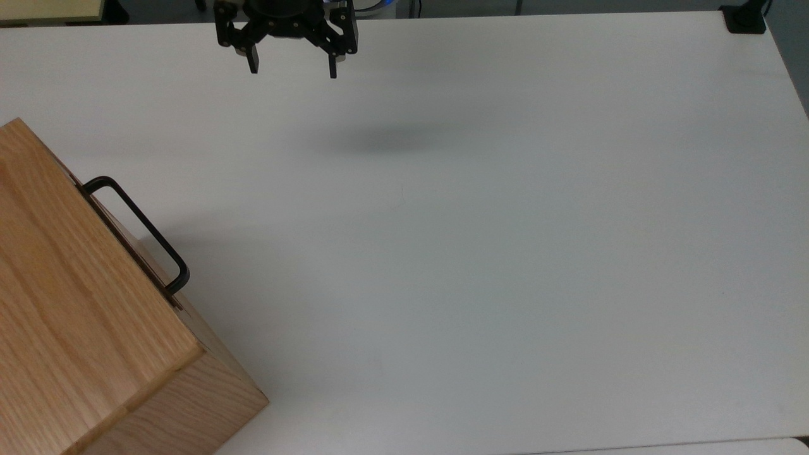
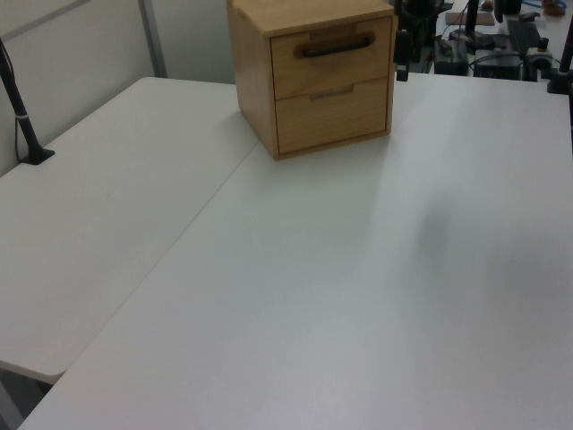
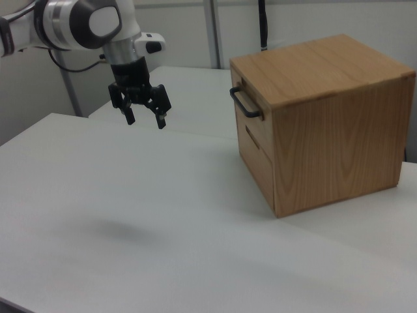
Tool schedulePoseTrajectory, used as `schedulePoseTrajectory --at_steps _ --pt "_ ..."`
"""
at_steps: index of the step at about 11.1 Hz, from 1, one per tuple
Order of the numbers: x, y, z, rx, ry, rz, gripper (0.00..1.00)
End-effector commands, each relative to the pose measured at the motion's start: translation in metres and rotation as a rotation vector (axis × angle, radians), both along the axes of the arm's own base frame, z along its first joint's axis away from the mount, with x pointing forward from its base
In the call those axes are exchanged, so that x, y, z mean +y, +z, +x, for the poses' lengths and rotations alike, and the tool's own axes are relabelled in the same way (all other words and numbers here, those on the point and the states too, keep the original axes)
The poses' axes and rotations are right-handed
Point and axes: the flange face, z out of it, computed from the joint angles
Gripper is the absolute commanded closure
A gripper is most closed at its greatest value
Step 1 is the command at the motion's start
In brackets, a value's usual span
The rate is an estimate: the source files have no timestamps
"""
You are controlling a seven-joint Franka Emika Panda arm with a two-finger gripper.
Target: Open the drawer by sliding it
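Observation:
The drawer [image 2: 329, 68] is the upper of two in a light wooden cabinet [image 3: 332, 124]. Its front lies flush with the cabinet, and a long black bar handle [image 1: 136, 230] [image 2: 336, 47] [image 3: 245, 103] stands out from it. My gripper [image 1: 293, 71] [image 3: 146, 122] hangs open above the white table, its fingers pointing down with nothing between them. It is well away from the handle: up and to the right of it in the top view, and to the handle's left in the right view.
A second drawer [image 2: 333, 112] sits below the first. The white table [image 1: 505, 253] stretches wide between gripper and cabinet. A black clamp post [image 2: 22, 116] stands at the left view's left edge, and dark equipment [image 2: 501, 45] lies behind the cabinet.

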Motion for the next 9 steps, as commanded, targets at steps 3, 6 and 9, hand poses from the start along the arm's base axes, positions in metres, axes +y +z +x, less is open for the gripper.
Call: schedulePoseTrajectory --at_steps 3,6,9 --pt "0.001 -0.004 0.024 -0.064 0.293 -0.033 0.00" --pt "-0.003 0.014 0.038 -0.202 0.491 -0.117 0.00" --pt "-0.007 0.015 0.047 -0.200 0.650 -0.298 0.00"
